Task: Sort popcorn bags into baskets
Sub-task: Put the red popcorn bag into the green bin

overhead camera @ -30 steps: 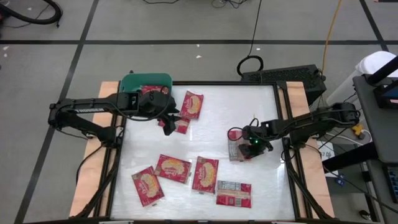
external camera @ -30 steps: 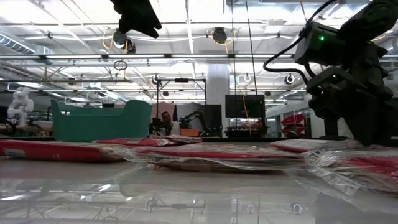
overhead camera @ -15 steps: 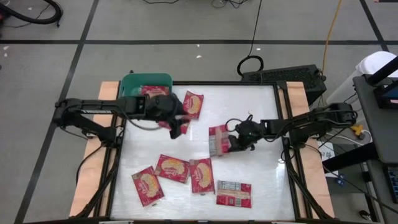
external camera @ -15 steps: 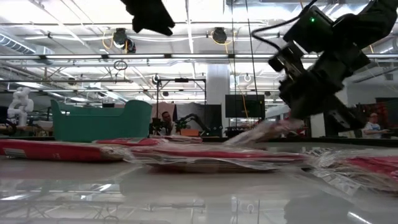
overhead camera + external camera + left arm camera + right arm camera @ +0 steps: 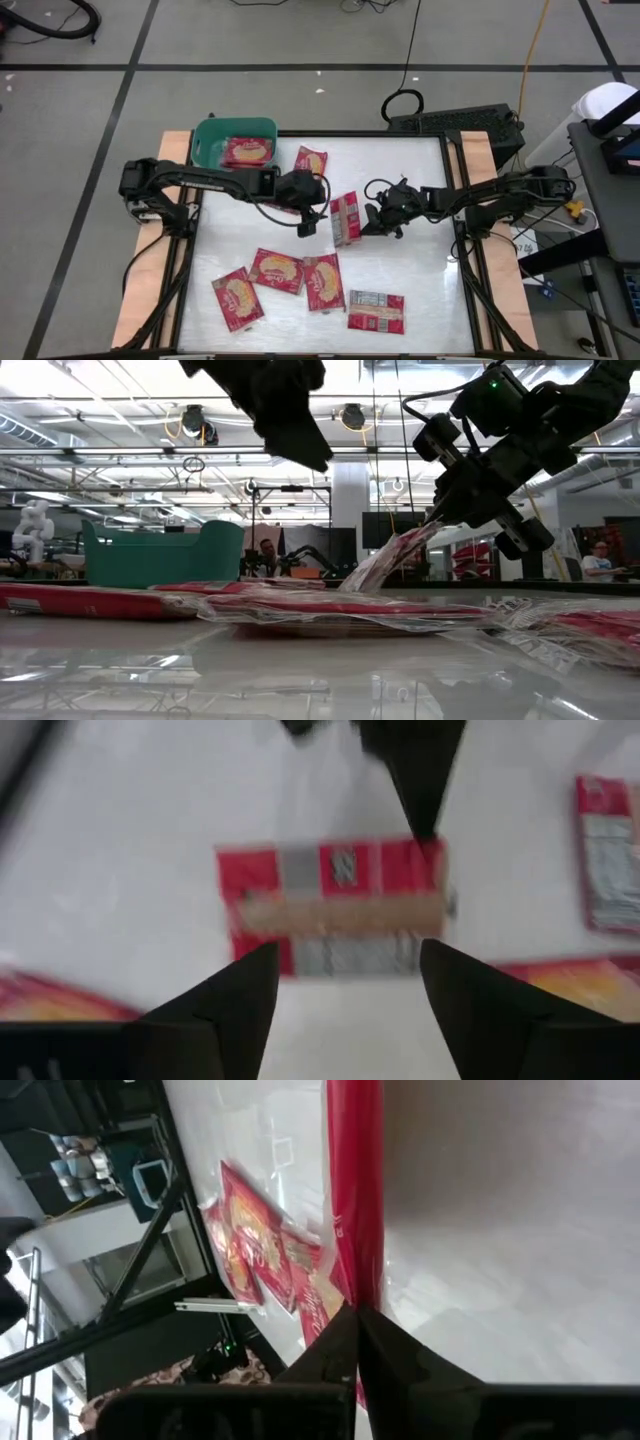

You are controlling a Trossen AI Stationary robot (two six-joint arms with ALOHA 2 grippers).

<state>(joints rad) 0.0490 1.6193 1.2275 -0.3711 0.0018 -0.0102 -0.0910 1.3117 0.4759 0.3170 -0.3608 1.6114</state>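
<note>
Red popcorn bags lie flat on the white table: two near the teal basket, several along the near side. Another bag lies inside the basket. My right gripper is at the table's middle, shut on a bag with a grey label panel. My left gripper hovers open just left of that bag. In the left wrist view its fingers stand apart in front of the held bag and touch nothing. My right gripper pinches the bag's right-hand edge between its two fingers, coming from the table's right. The bag slants down from the fingers, held end raised. Its lower end is at table height; whether it touches, I cannot tell.
The basket stands at the far left corner. A bag with a grey label lies near the near edge, and one lies near the left corner. Bare white table shows right of my right arm and along the far side.
My right gripper has carried its bag from the table's right toward the middle and raised the held end, so the bag now slants up. My left gripper has moved from beside the basket toward the table's middle, up to the held bag.
</note>
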